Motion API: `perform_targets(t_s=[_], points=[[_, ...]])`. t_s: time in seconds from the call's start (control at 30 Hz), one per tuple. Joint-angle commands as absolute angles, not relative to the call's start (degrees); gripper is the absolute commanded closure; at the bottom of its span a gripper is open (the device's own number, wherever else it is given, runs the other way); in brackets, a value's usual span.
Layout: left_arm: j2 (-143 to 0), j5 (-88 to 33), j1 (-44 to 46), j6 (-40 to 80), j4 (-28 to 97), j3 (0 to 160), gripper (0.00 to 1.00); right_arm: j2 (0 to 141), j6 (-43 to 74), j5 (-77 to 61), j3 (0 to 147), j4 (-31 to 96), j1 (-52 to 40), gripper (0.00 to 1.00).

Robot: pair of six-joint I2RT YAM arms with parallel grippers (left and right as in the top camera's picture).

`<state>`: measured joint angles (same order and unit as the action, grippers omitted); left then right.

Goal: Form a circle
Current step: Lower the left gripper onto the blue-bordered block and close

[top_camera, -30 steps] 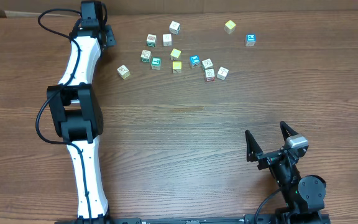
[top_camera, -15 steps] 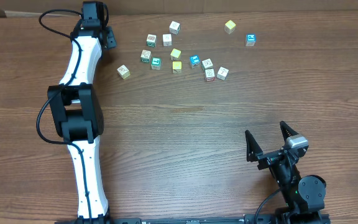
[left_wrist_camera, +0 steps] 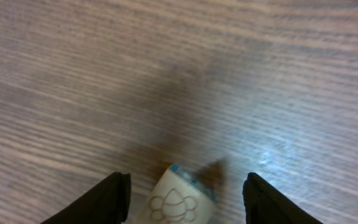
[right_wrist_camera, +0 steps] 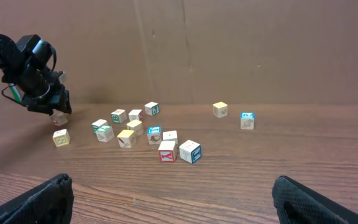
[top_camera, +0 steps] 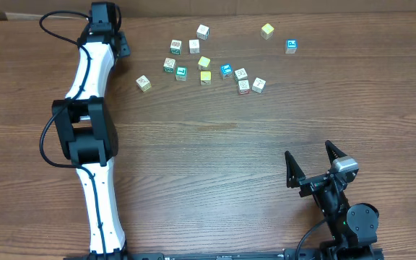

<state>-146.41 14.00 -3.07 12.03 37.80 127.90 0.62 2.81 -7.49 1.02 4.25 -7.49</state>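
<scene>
Several small printed cubes lie at the far middle of the table. A loose cluster of them has a green-faced cube (top_camera: 181, 72) at its near left edge; it also shows in the right wrist view, with the green-faced cube (right_wrist_camera: 104, 132) at its left edge. My left gripper (top_camera: 118, 42) is at the far left, to the left of the cluster. Its jaws stand open around a whitish cube (left_wrist_camera: 179, 200) with a flower print, with a gap on each side. From the right wrist, that cube (right_wrist_camera: 59, 118) sits on the table just under the left gripper (right_wrist_camera: 45, 99). My right gripper (top_camera: 308, 149) is open and empty at the near right.
A lone cube (top_camera: 144, 83) lies left of the cluster. A yellow cube (top_camera: 267, 30) and a blue-faced cube (top_camera: 291, 46) lie apart at the far right. A cardboard wall (right_wrist_camera: 229, 50) backs the table. The left arm (top_camera: 92, 130) runs along the left side.
The left wrist has shifted slightly to the left at the far edge, its jaws widening. The cubes and the right arm have not moved.
</scene>
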Motion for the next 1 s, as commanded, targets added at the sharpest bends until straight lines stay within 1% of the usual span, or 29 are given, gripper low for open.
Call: perform_targets(t_s=[0.0, 0.03, 0.13, 0.23, 0.33, 0.4, 0.47, 0.53, 0.63, 0.67, 0.7, 0.8, 0.87, 0.97], points=[[-147.9, 15.0, -3.7, 11.6, 39.1, 128.6, 0.44, 0.2, 2.5, -7.4, 0.4, 4.0, -7.2, 0.0], [-147.9, 15.0, -3.7, 11.6, 39.7, 128.6, 0.44, 0.2, 2.5, -7.4, 0.4, 4.0, -7.2, 0.0], [-147.9, 15.0, -3.7, 11.6, 40.7, 128.6, 0.48, 0.2, 2.5, -7.4, 0.4, 4.0, -7.2, 0.0], [-147.9, 14.8, -3.7, 11.6, 40.7, 128.6, 0.61, 0.2, 2.5, -7.4, 0.4, 4.0, -7.2, 0.0], [-147.9, 13.5, -3.7, 11.5, 40.6, 128.6, 0.64, 0.2, 2.5, -7.4, 0.4, 4.0, -7.2, 0.0], [-147.9, 12.0, -3.7, 11.6, 40.5, 128.6, 0.69, 0.2, 2.5, -7.4, 0.4, 4.0, -7.2, 0.0], [-147.9, 10.4, -3.7, 11.6, 40.6, 128.6, 0.69, 0.2, 2.5, -7.4, 0.4, 4.0, -7.2, 0.0], [-147.9, 8.7, -3.7, 11.6, 40.9, 128.6, 0.66, 0.2, 2.5, -7.4, 0.4, 4.0, -7.2, 0.0], [-147.9, 6.5, -3.7, 11.6, 41.9, 128.6, 0.65, 0.2, 2.5, -7.4, 0.4, 4.0, -7.2, 0.0], [-147.9, 6.3, -3.7, 11.6, 42.3, 128.6, 0.62, 0.2, 2.5, -7.4, 0.4, 4.0, -7.2, 0.0], [-147.9, 6.3, -3.7, 11.6, 42.7, 128.6, 0.62, 0.2, 2.5, -7.4, 0.4, 4.0, -7.2, 0.0], [-147.9, 6.3, -3.7, 11.6, 43.3, 128.6, 0.62, 0.2, 2.5, -7.4, 0.4, 4.0, -7.2, 0.0], [-147.9, 6.4, -3.7, 11.6, 43.6, 128.6, 0.65, 0.2, 2.5, -7.4, 0.4, 4.0, -7.2, 0.0], [-147.9, 6.5, -3.7, 11.6, 43.2, 128.6, 0.64, 0.2, 2.5, -7.4, 0.4, 4.0, -7.2, 0.0]])
